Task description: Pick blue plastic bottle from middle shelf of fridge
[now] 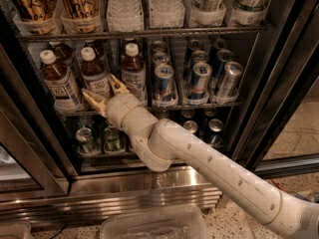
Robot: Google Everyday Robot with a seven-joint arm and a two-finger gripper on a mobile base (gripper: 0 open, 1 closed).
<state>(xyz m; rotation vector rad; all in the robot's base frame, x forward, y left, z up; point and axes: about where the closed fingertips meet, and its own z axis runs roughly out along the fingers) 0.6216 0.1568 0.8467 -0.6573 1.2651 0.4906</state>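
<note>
The fridge (279, 83) stands open with wire racks. On the middle shelf (199, 105) stand three small bottles with white caps and dark drink: left (57, 81), middle (93, 72) and right (133, 71). My gripper (104, 91) is half open at the shelf's front rail, just below and in front of the middle bottle. One tan finger (93, 101) sits at its left side, the other (117, 85) sits between the middle and right bottles. Neither finger holds anything.
Blue-and-silver cans (198, 78) fill the right of the middle shelf. Larger bottles and cups (119, 6) stand on the rack above. Green cans (112, 138) sit on the rack below. A steel base ledge (144, 190) and a clear bin (154, 225) lie in front.
</note>
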